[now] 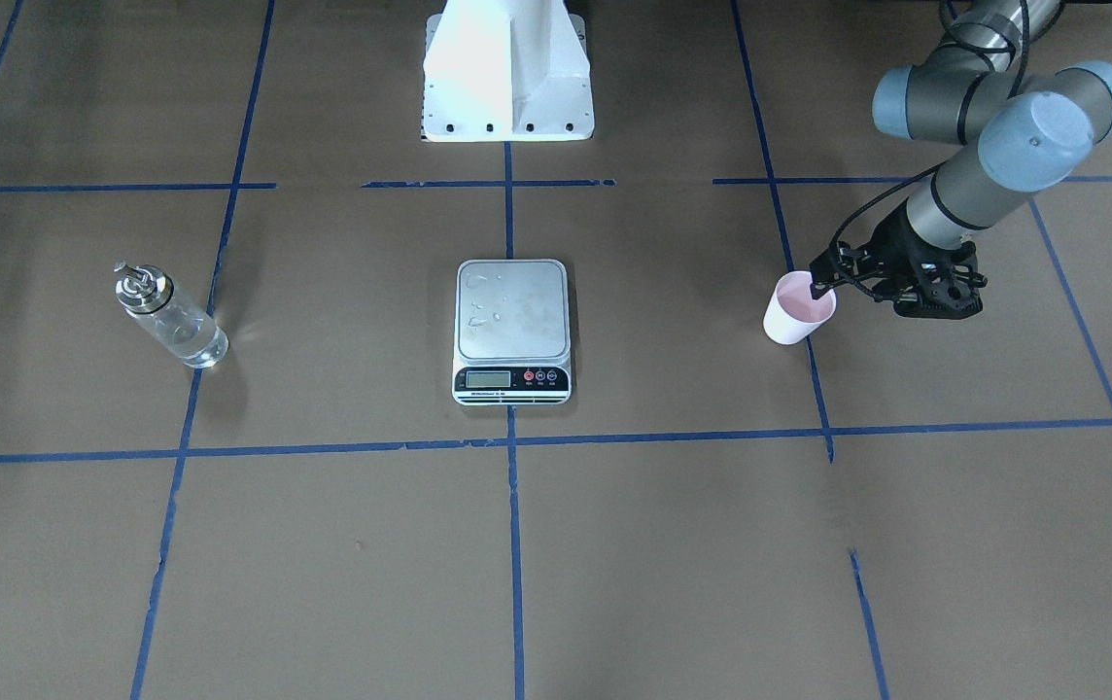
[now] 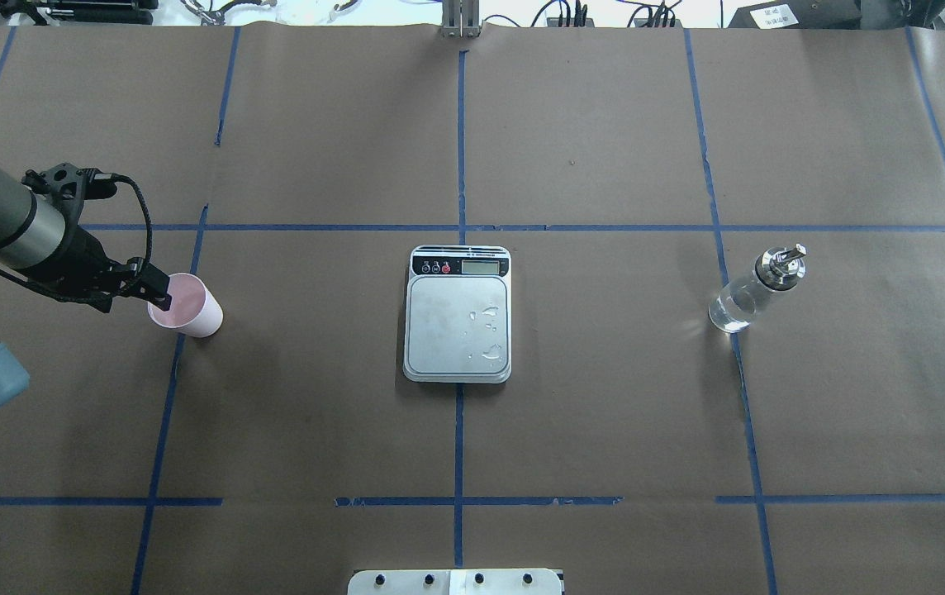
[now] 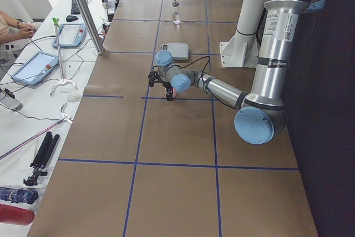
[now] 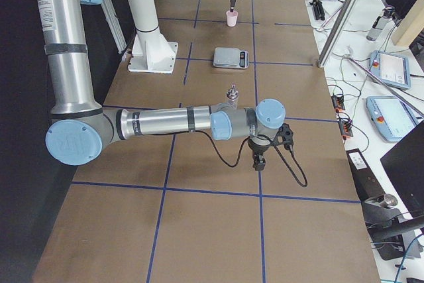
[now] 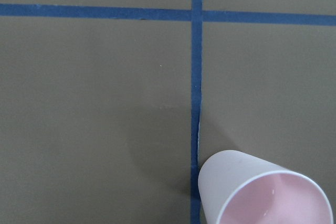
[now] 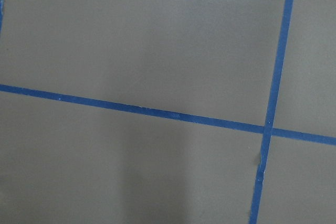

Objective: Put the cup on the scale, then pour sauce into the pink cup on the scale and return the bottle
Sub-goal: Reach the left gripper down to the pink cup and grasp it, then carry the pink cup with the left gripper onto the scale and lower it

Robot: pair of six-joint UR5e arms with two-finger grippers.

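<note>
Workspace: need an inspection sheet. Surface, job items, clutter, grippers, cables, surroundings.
Surface: table covered in brown paper with a blue tape grid.
Job's things: scale at centre, droplets on its plate; cup upright on the table, not on the scale; bottle upright on the robot's right side.
Clutter: nothing seen.
Grippers: left gripper at the cup's rim, cannot tell whether it grips; right gripper over bare table, cannot tell whether open or shut.
Cables: black cable loops along the left wrist.
Surroundings: tablets and a person's arm at the side bench.
</note>
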